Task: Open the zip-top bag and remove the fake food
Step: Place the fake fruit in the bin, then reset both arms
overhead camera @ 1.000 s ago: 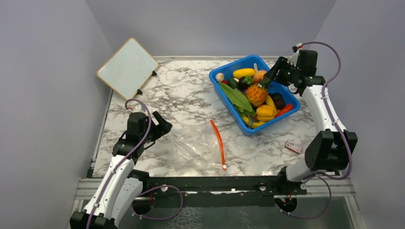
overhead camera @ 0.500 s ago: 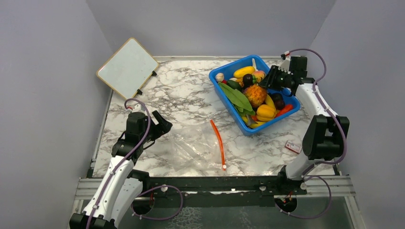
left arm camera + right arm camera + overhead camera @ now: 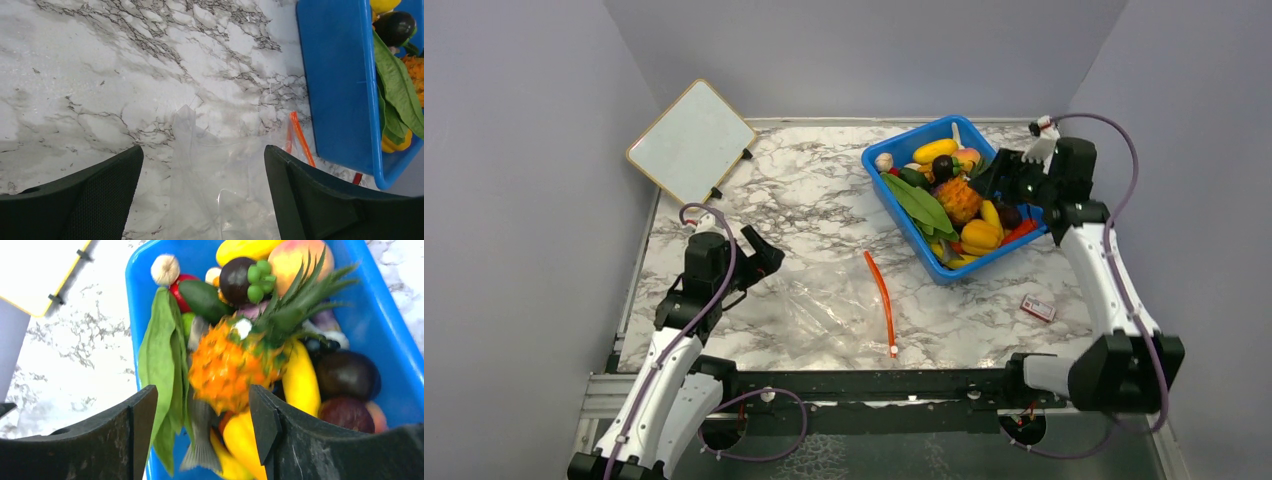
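Observation:
The zip-top bag [image 3: 829,308] lies flat and crinkled on the marble near the front, its red-orange zip strip [image 3: 881,300] on its right side. I see no food inside it. My left gripper [image 3: 762,262] hovers open at the bag's left end; in the left wrist view the bag [image 3: 227,190] spreads between the wide-apart fingers [image 3: 75,200]. The fake food sits piled in the blue bin [image 3: 894,205]: an orange pineapple [image 3: 230,365], a long green leaf [image 3: 160,355], a yellow banana [image 3: 300,382]. My right gripper [image 3: 202,410] hangs open over the pineapple, apart from it.
A whiteboard [image 3: 692,142] leans at the back left corner. A small red-and-white packet [image 3: 1038,308] lies on the table at the right, near the right arm. The grey side walls stand close on both sides.
My right gripper has moved toward the front over the pineapple's crown, its jaws narrowing and then widening again. The left gripper's jaws have opened a little wider.

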`<state>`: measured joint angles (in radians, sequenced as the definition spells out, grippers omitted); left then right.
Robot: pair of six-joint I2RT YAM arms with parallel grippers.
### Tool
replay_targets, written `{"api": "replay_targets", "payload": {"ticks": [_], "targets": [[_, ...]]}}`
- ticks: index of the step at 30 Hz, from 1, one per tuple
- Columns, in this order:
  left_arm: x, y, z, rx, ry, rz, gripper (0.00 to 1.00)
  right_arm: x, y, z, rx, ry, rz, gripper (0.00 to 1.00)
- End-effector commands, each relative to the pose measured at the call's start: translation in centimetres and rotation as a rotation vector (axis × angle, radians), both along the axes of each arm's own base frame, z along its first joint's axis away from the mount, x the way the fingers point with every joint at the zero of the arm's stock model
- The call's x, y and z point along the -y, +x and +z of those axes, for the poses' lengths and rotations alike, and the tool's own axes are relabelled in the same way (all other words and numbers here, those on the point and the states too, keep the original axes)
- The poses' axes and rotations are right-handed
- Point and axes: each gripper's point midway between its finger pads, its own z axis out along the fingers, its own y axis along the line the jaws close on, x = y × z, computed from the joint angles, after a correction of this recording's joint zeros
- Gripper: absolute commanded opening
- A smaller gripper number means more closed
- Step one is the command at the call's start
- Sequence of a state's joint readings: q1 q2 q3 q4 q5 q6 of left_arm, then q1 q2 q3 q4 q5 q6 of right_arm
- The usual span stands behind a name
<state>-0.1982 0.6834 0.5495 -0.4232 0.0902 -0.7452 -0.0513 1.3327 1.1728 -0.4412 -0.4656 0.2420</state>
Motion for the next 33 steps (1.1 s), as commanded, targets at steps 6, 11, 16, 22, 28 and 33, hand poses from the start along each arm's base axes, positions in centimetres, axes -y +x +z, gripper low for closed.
{"api": "replay_targets", "payload": {"ticks": [6,11,16,22,28,33], "targets": [[-0.2,1.0,3.1,0.093,0.003,0.009,0.99,-1.5,-6.9,-4.0,0.074,0.117,-0.025,0.7],[0.6,1.3,3.7,0.107,-0.009,-0.04,0.99,-2.0,-9.0,-7.8,-0.011,0.178,-0.043,0.7],[2.0,1.2,3.5,0.102,-0.041,-0.122,0.99,-1.1,-8.8,-9.1,-0.066,0.137,-0.09,0.69],[2.3,1.4,4.3,0.128,-0.045,-0.134,0.99,-1.6,-8.6,-6.4,0.002,0.125,-0.027,0.68],[2.6,1.6,5.4,0.147,-0.053,-0.151,0.99,-6.3,-12.0,-2.6,0.115,0.29,0.275,0.68],[3.5,1.7,6.2,0.144,-0.079,-0.197,0.99,-9.0,-16.4,-0.7,0.123,0.44,0.52,0.68]]}}
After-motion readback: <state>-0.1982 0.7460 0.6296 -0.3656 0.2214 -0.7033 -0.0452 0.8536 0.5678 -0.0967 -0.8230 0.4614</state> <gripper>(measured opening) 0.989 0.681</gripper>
